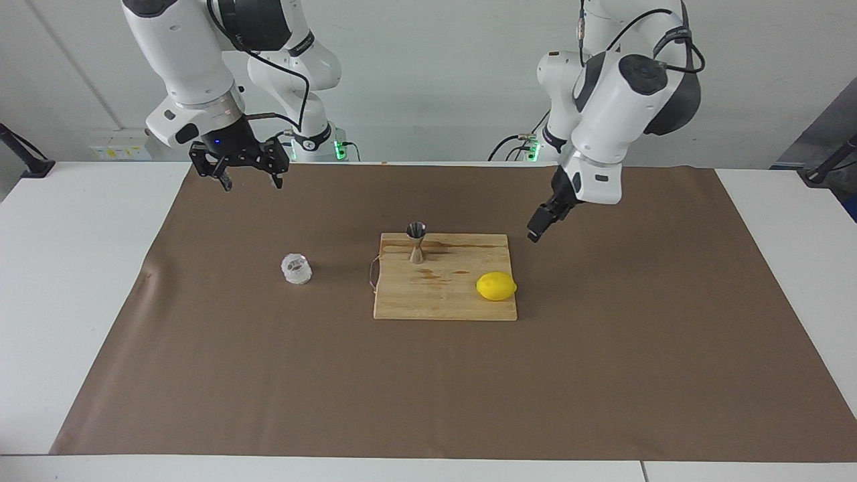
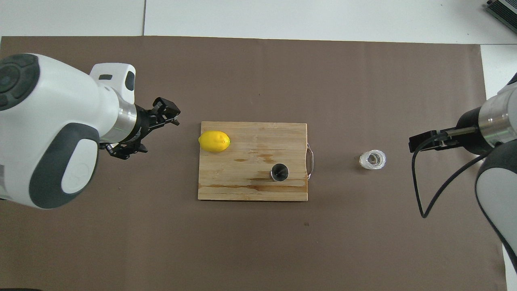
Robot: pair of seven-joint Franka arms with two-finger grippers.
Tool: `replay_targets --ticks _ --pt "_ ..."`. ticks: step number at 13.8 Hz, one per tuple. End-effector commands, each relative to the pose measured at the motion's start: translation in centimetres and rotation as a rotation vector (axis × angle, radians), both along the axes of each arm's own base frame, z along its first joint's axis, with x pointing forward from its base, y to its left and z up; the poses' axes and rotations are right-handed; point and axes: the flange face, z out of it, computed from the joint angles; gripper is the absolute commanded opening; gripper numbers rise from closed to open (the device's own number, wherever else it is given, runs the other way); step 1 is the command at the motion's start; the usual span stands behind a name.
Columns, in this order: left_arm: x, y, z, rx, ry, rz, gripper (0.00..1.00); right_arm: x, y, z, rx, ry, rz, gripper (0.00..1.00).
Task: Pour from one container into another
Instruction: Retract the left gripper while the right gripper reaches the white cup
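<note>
Small shiny metal hourglass jigger (image 1: 416, 242) stands upright on the pale wooden cutting board (image 1: 445, 294), at the board's edge nearer the robots, toward the right arm's end. Yellow lemon (image 1: 496, 286) lies on the same board, toward the left arm's end. Small squat clear faceted glass cup (image 1: 296, 268) sits upright on the brown paper covering the worktop (image 1: 201, 375), well apart from the board, toward the right arm's end.

Left gripper (image 1: 539, 225) hangs over bare paper beside the board; jaws wide, empty. Right gripper (image 1: 248, 175) hangs over the paper, holding nothing; jaws wide apart.
</note>
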Motion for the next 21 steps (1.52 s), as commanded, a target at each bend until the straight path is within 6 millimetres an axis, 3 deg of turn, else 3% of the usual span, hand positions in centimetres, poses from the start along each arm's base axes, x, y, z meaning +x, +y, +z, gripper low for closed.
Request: replay_targets --ticks 1,4,8,14,16,18,21 --pt "-0.7 4.9 1.6 0.022 -0.009 -0.203 1.0 -1.2 -0.1 -1.9 0.019 0.0 0.229 1.0" --pt "-0.4 10.1 2.2 0.056 -0.028 -0.413 1.0 -1.0 -0.9 -4.9 0.026 -0.008 0.445 1.0" --pt "0.0 13.6 2.8 0.154 -0.034 -0.651 1.0 -0.7 -3.4 -8.5 0.034 -0.028 0.804 1.0" --pt "-0.9 14.9 7.8 0.149 -0.002 -0.657 1.0 1.1 -7.3 -16.2 0.172 -0.107 1.085 1.0" --pt "-1.0 15.0 8.6 0.145 -0.004 -0.655 1.0 1.0 -7.2 -18.6 0.173 -0.122 1.133 1.0" --pt "-1.3 15.1 9.1 0.142 0.006 -0.654 1.0 0.8 -6.3 -22.2 0.171 -0.171 1.146 1.0" --pt "-2.1 14.7 9.4 0.15 -0.014 -0.651 1.0 -1.0 -5.2 -25.6 0.194 -0.13 1.166 1.0"
